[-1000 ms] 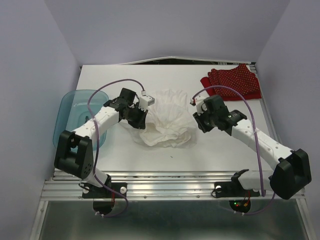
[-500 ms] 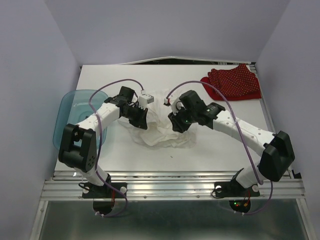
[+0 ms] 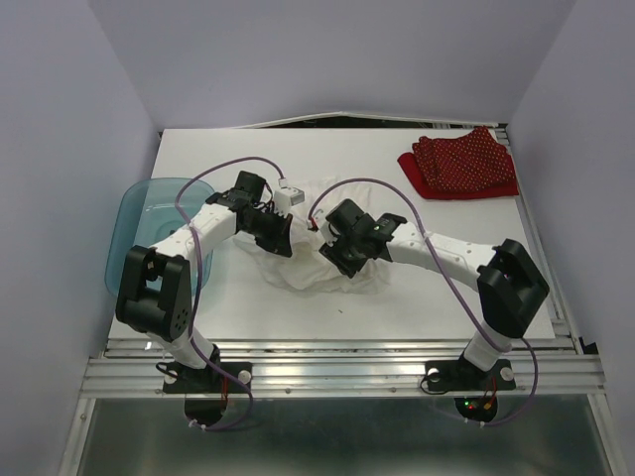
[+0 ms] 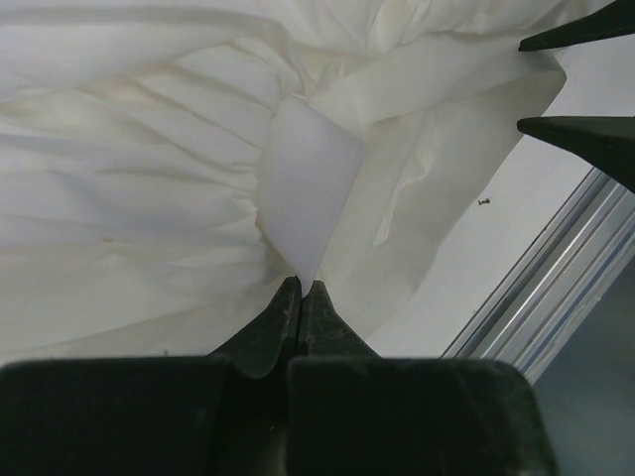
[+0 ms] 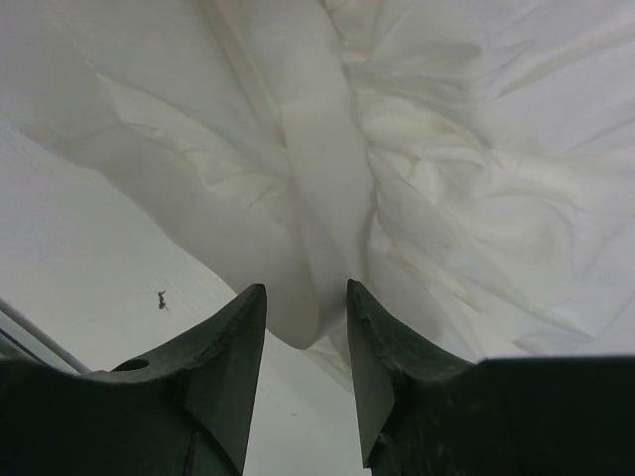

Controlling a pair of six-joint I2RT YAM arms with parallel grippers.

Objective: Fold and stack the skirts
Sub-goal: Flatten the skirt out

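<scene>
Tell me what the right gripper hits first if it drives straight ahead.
The right gripper would likely meet the white skirt first: a strip of it lies between its open jaws, depth unclear.

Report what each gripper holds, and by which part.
Left gripper pinches the white skirt by the tip of a folded flap. Right gripper holds nothing: its jaws stand open astride a band of the same skirt.

Left arm [image 3: 198,236] bent at the elbow, forearm running right toward the table centre. Left gripper [image 4: 300,288] has its jaws pressed fully together, with a fold of the white skirt [image 4: 149,198] pinched at the tips. Right arm [image 3: 442,255] stretched low and leftward across the table; right gripper [image 5: 306,297] angled down with jaws parted, close beside the left one, the wrists facing each other.
</scene>
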